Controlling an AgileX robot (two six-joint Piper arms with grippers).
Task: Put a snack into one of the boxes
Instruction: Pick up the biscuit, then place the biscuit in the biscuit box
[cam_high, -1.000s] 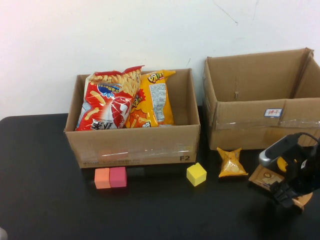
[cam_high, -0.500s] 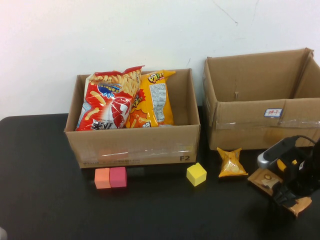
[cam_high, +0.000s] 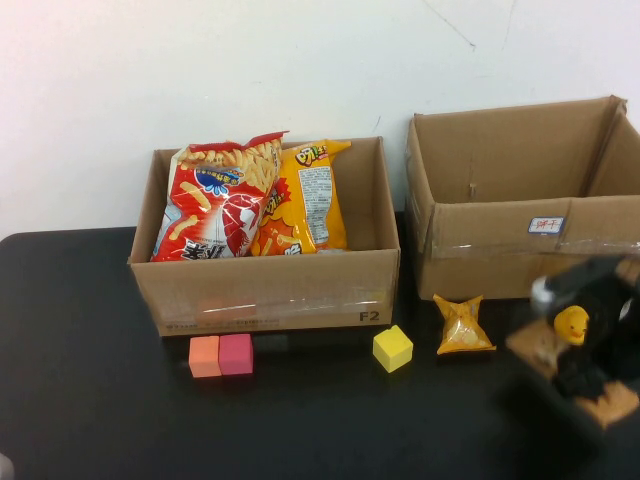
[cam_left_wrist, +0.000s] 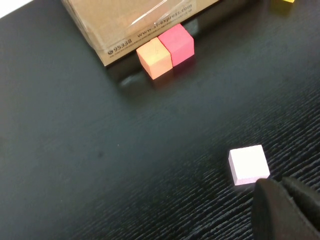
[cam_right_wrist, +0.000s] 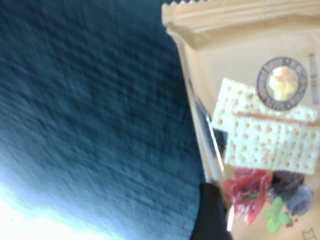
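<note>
Tan cracker packet (cam_high: 585, 385) in the right gripper's (cam_high: 585, 380) clamp at lower right of the high view, not yet boxed.
Clamped near one edge, it could have slid free or snagged the wall of the labelled cardboard box (cam_high: 520, 235) behind at upper right. Counted: two boxes, the left box (cam_high: 270, 290) at centre holding two chip bags (cam_high: 250, 200); one small orange snack pouch (cam_high: 463, 325); orange, pink (cam_high: 236, 353), yellow (cam_high: 393, 348) and pale pink cubes (cam_left_wrist: 248, 164), one each. Left gripper (cam_left_wrist: 290, 210), clenched empty, hovered by the pale cube.
</note>
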